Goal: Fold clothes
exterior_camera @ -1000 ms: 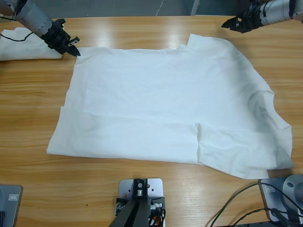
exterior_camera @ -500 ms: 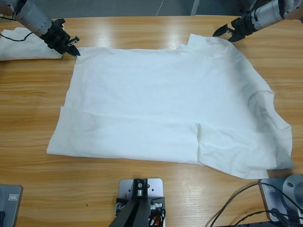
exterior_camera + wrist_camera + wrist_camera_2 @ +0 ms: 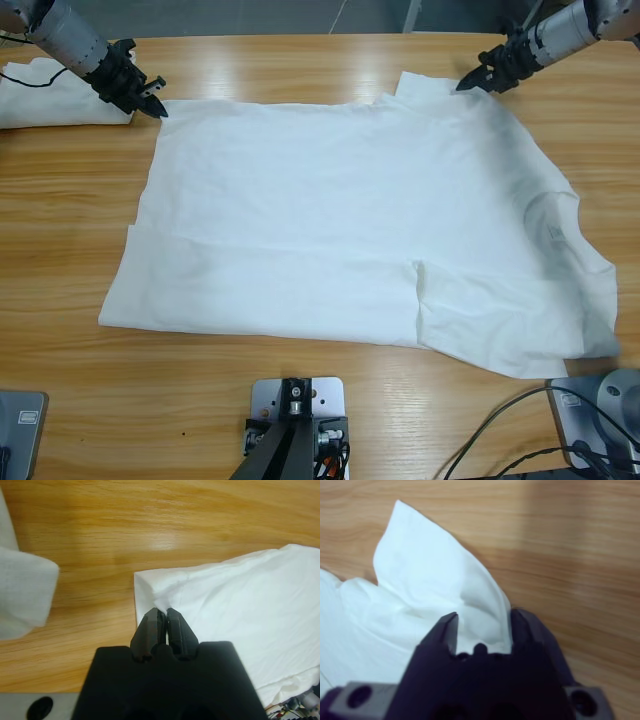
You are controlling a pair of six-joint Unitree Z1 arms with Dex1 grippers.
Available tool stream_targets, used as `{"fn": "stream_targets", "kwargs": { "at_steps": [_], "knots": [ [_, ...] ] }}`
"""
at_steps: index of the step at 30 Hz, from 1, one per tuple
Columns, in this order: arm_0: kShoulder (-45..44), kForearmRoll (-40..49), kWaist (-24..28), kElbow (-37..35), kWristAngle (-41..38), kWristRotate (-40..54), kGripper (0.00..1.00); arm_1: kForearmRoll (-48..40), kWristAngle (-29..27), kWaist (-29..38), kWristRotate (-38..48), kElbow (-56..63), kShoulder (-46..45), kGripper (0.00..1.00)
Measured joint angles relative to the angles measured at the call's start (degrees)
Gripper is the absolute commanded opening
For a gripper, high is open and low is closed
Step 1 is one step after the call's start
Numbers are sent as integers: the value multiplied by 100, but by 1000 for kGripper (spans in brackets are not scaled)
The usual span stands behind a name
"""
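A large white T-shirt [image 3: 350, 220] lies spread flat on the wooden table [image 3: 300, 60], its collar toward the right. My left gripper [image 3: 158, 108] sits at the shirt's far left corner. In the left wrist view its jaws [image 3: 161, 614] are shut, pinching a puckered bit of the shirt's corner [image 3: 250, 610]. My right gripper [image 3: 468, 84] is at the far sleeve's edge. In the right wrist view it [image 3: 482, 622] is open, with the sleeve cloth [image 3: 425, 580] lying between its jaws.
A second white garment [image 3: 50, 95], folded, lies at the far left just behind the left gripper, and shows at the left wrist view's edge [image 3: 20, 590]. Black cables [image 3: 520, 430] run at the near right. Bare wood rings the shirt.
The right gripper has come down and leftward from the table's far right edge onto the sleeve. The left gripper and the shirt have not moved.
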Motion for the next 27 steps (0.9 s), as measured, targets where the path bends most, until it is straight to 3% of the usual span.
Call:
{"fn": "stream_targets", "kwargs": {
  "at_steps": [14,24,25,26,27],
  "knots": [
    [0,0,3,26,0,0,0,57,-355,0,70,-411,117,0],
    [0,-3,23,92,0,-2,0,-1588,-1342,-3,1443,663,-148,0],
    [0,-5,23,97,0,-2,0,-1679,-1437,-3,1501,781,-209,43],
    [0,-10,23,101,0,-2,0,-1751,-1516,-7,1541,894,-270,479],
    [0,-14,24,104,0,-2,0,-1800,-1579,-7,1569,980,-322,688]
  ]
}}
